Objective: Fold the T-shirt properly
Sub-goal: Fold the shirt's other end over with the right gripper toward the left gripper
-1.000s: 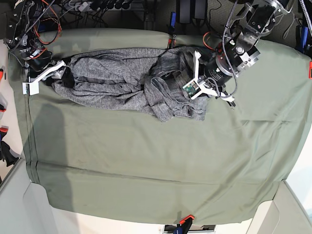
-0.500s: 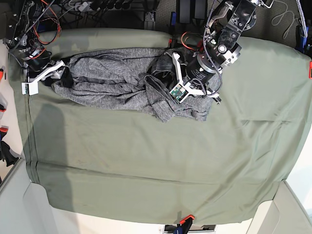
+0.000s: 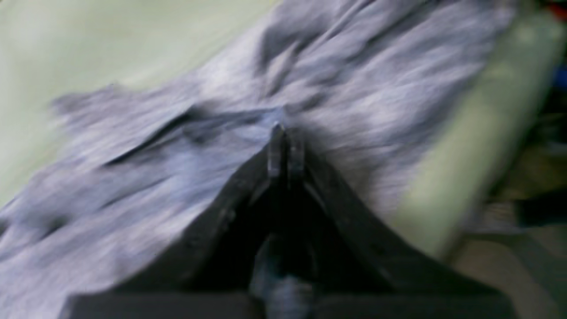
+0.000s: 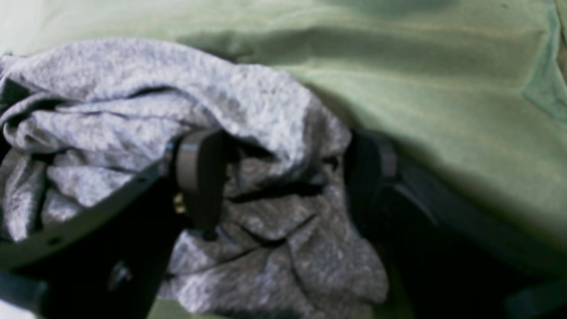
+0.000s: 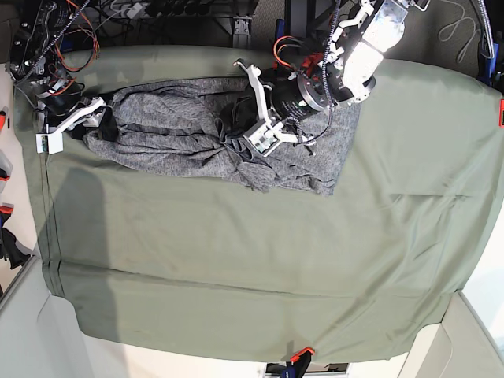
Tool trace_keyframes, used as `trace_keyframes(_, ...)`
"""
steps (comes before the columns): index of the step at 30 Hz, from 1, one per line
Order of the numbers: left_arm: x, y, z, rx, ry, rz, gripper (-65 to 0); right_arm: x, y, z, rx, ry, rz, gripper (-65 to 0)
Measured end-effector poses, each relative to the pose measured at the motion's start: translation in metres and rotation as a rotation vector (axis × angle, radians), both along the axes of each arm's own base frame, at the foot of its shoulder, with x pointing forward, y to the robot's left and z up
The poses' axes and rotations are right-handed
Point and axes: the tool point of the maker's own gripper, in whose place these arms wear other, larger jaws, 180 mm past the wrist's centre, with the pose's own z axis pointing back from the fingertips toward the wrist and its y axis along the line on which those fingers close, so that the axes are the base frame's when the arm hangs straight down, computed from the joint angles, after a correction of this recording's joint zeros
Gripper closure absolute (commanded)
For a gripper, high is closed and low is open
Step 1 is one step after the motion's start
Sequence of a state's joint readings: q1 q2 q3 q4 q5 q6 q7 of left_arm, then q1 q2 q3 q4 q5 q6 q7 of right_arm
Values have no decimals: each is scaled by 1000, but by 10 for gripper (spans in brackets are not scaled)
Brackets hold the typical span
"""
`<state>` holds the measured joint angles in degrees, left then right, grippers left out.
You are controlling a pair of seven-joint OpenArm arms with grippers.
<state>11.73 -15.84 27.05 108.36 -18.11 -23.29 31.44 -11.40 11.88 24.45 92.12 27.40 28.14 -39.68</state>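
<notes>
Robotics lab bench, not a home. Worktable draped in an olive-green cloth [image 5: 236, 268], held by orange clamps [image 5: 300, 355] at the edges. Behind the table a power strip [image 5: 134, 9] and loose red and black wiring [image 5: 75, 24] lie exposed near the arm mounts.

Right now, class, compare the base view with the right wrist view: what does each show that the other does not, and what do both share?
Only the base view shows the whole table cloth, the left claw shut on the T-shirt, and cables behind. Only the right wrist view shows up close that the right claw stands open around a bunched end of the shirt. Both share the grey shirt lying crumpled on the green cloth.
</notes>
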Motion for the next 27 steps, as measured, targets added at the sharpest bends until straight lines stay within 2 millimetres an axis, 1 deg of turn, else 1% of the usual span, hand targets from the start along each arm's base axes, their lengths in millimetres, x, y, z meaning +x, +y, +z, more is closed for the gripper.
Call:
trace_keyframes(1,-6,-6,4,-33,18,-29,0,-1,0,-1,-1,5,1,-303)
trace_keyframes(3,-12,-15,16,-113,49,-45,0,-2,0,-2,-2,18,4,-128)
trace_keyframes(4,-13,-17,24,-138,44,-54,0,-2,0,-2,-3,21,5,-54)
trace_keyframes(5,-16,-21,32,-155,27,-82,0,-3,1,-3,-1,22,5,0)
trace_keyframes(7,-18,-23,42,-160,4,-105,0,-3,1,-2,6,19,5,0)
trace_keyframes(10,-19,-21,47,-145,-14,-115,0,-1,6,1,44,8,9,0)
trace_keyframes(12,-17,-15,53,-132,-43,-115,0,0,11,6,74,-11,16,0)
trace_keyframes(13,-12,-9,53,-109,-61,-105,0,2,14,11,89,-27,22,0)
trace_keyframes(14,-7,0,52,-81,-77,-86,0,6,19,19,113,-54,30,0)
trace_keyframes(16,8,25,51,-40,-101,-27,0,13,30,39,172,-121,60,0)
trace_keyframes(18,26,55,53,5,-130,45,0,16,41,55,207,-161,85,0)
trace_keyframes(20,42,87,58,46,-160,123,0,15,55,65,250,-173,108,0)
trace_keyframes(22,52,121,61,87,-178,209,0,13,79,72,292,-179,158,0)
trace_keyframes(24,57,151,63,125,-183,285,0,12,109,79,340,-194,220,0)
trace_keyframes(27,56,186,63,172,-185,363,0,7,166,85,420,-202,333,0)
